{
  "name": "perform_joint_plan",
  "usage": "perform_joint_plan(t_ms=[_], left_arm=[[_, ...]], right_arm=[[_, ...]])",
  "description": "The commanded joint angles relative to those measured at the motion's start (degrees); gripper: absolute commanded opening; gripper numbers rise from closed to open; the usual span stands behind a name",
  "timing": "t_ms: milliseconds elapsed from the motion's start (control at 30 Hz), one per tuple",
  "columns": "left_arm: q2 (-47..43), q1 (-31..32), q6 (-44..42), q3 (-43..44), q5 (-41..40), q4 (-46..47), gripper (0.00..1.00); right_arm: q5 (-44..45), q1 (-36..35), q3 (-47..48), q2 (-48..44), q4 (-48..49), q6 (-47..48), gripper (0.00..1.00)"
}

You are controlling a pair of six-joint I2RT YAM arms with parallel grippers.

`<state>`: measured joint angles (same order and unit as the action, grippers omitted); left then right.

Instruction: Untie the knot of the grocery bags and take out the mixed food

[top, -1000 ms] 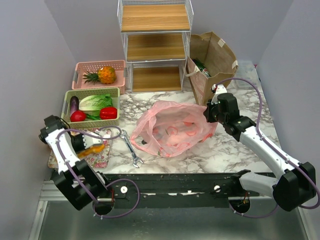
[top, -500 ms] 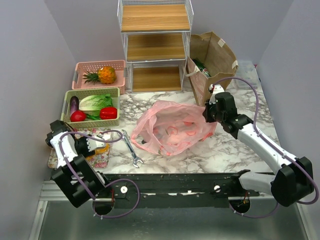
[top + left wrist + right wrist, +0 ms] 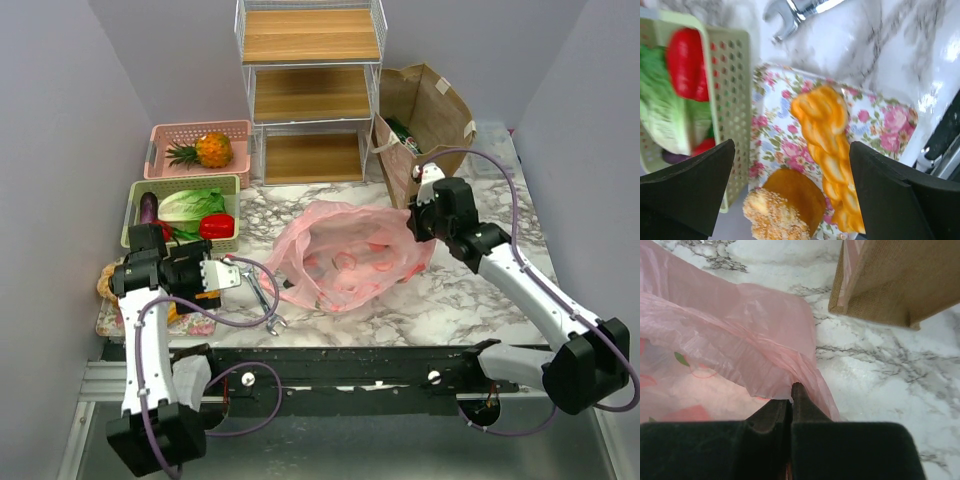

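Since a moment ago the left gripper (image 3: 791, 146) has opened and swung in from the left edge of the table (image 3: 450, 300); its fingers now stand wide apart, with nothing in them, over the flowered tray (image 3: 880, 120) at the near left corner; the orange braided loaf lies on that tray, next to the bun (image 3: 785, 205).

A wire rack (image 3: 310, 90) stands at the far edge; the brown paper bag (image 3: 425, 110) stands upright just right of it; the pink plastic bag (image 3: 345, 255) lies in the middle of the table, its mouth wide open; the right gripper (image 3: 791, 390) has its fingers shut tight on the bag's right rim.

By the left edge sits the green basket (image 3: 185, 183) with the lettuce (image 3: 190, 205), the eggplant (image 3: 148, 207) and a red vegetable (image 3: 215, 226); behind it, the pink basket (image 3: 200, 128) holds a pineapple (image 3: 213, 150); a wrench (image 3: 262, 292) lies between the tray and the pink bag.
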<state>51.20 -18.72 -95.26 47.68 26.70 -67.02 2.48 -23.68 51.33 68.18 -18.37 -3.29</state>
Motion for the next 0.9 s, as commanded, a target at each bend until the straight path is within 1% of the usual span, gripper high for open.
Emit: perform_joint_plan(t_ms=[0, 67, 133, 200, 300, 400, 500, 533, 633, 733, 800, 833, 867], left_arm=[[-2.2, 6.7, 18.4, 6.9, 9.1, 2.9, 0.98], [-0.4, 9.0, 26.4, 10.8, 10.7, 5.6, 0.98], [2.7, 11.2, 33.4, 14.9, 11.7, 6.6, 0.98], [6.5, 13.2, 38.5, 19.2, 12.4, 6.1, 0.98], [11.2, 15.6, 42.8, 22.5, 12.3, 6.2, 0.98], [13.2, 17.4, 45.1, 23.3, 11.9, 8.7, 0.98], [13.8, 18.5, 45.8, 23.1, 11.1, 11.0, 0.98], [14.1, 20.3, 45.9, 23.0, 10.9, 11.5, 0.98], [14.8, 22.0, 46.4, 22.9, 10.1, 12.6, 0.98], [15.7, 22.9, 47.4, 22.9, 9.9, 13.6, 0.98], [16.4, 23.4, 48.1, 23.0, 9.8, 14.0, 0.98], [16.7, 23.7, 48.4, 23.2, 9.8, 14.2, 0.98], [16.9, 24.0, 48.6, 23.3, 9.8, 14.3, 0.98]], right_arm=[[-0.8, -0.1, 8.3, -1.5, -13.1, 14.0, 0.01], [1.6, 1.4, 9.9, -2.9, -17.5, 18.0, 0.01], [1.9, 5.5, 10.9, -4.2, -20.7, 21.0, 0.01], [2.4, 11.3, 12.0, -3.8, -23.9, 23.6, 0.01], [2.3, 23.8, 13.8, -1.6, -25.8, 27.4, 0.01], [-1.1, 38.5, 18.6, 2.2, -26.7, 31.2, 0.01], [-5.2, 49.9, 24.4, 6.9, -28.3, 35.4, 0.01], [-5.6, 53.4, 25.5, 8.3, -28.3, 36.5, 0.01], [-4.6, 60.9, 27.3, 12.0, -25.9, 38.7, 0.01], [-3.9, 63.4, 30.1, 16.3, -26.0, 37.9, 0.02], [-7.6, 63.4, 32.3, 17.8, -29.4, 37.7, 0.14], [-10.7, 63.4, 33.5, 18.1, -31.3, 38.3, 0.27], [-14.3, 63.4, 34.6, 18.2, -34.0, 39.2, 0.47]])
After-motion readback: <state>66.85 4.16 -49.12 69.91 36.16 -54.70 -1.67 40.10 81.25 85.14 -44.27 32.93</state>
